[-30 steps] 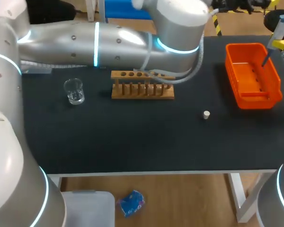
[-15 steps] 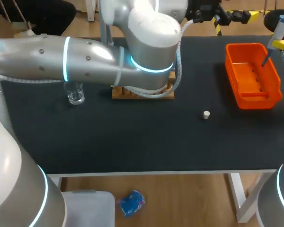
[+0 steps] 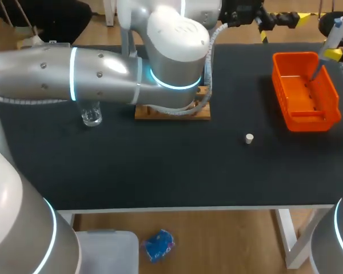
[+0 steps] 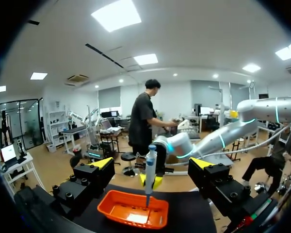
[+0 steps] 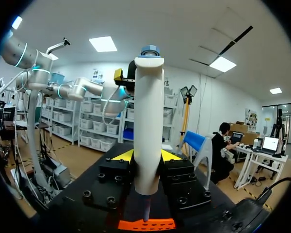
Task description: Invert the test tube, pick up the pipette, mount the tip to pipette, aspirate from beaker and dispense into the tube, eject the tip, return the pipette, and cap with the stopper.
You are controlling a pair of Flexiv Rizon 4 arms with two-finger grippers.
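The pipette (image 3: pixel 333 34) stands almost upright over the orange tray (image 3: pixel 308 121) at the table's (image 3: pixel 160 171) far right corner. Its long axis leans slightly, with the thin tip pointing down into the tray and the blue cap on top. The barrel is white. The right gripper (image 5: pixel 148 156) clamps that barrel from 2 sides. The left gripper (image 4: pixel 151 164) is spread wide and holds nothing. A small white stopper (image 3: pixel 249 138) lies right of the table's middle, a glass beaker (image 3: pixel 91 114) stands near the left edge, and a wooden rack (image 3: pixel 160 114) sits partly under the left arm.

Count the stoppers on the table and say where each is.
1. The stopper lies on the table between the wooden rack and the orange tray; the left arm may hide more.
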